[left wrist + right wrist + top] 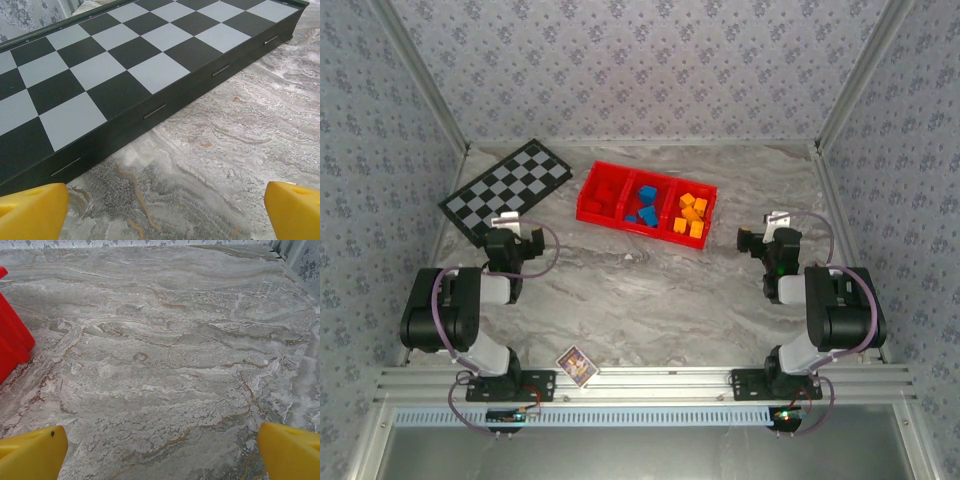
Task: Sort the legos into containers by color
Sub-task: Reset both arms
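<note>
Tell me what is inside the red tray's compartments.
In the red tray, the left compartment holds red legos, the middle blue legos, the right orange-yellow legos. The red ones blend into the tray, so their count is unclear; anything beneath the piles is covered.

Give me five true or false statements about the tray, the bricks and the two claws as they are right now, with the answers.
1. The orange legos lie in the right-hand compartment of the red tray. True.
2. The blue legos lie in the left-hand compartment. False: they are in the middle one.
3. The left claw is shut on a brick. False: it is open and empty, facing the checkered board.
4. The right claw is open and empty above the table. True.
5. The card lies inside the tray. False: it lies at the table's near edge, between the arm bases.
</note>
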Available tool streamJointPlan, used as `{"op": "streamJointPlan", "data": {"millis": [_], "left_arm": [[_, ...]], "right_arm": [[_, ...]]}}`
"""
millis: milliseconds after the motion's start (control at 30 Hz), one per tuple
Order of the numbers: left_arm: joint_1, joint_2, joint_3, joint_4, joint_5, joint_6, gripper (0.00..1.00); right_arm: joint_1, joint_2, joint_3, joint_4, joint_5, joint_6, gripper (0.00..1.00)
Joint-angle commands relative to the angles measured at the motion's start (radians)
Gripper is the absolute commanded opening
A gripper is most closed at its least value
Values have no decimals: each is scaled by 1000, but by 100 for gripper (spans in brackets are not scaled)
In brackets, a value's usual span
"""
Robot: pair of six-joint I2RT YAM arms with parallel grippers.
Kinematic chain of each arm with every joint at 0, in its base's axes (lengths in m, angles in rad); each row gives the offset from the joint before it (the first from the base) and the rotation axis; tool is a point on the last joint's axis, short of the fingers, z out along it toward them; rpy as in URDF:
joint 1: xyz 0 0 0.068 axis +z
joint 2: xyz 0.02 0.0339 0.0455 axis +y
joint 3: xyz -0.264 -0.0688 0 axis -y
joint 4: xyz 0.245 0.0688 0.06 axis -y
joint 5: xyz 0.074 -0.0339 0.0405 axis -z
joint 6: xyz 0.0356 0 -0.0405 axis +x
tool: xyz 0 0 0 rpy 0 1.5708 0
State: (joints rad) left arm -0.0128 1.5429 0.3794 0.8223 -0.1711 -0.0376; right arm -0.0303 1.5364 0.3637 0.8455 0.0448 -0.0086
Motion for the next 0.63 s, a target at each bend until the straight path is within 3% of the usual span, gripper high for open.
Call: {"op": "streamJointPlan", "data": {"millis": [0, 600], "left_arm": [[6, -9, 23, 12, 5, -8, 100], [5, -8, 23, 11, 5, -8, 100]], "right_arm": [[4, -5, 18, 2, 17, -10, 100], [7, -5, 20, -2, -10, -25, 99]]}}
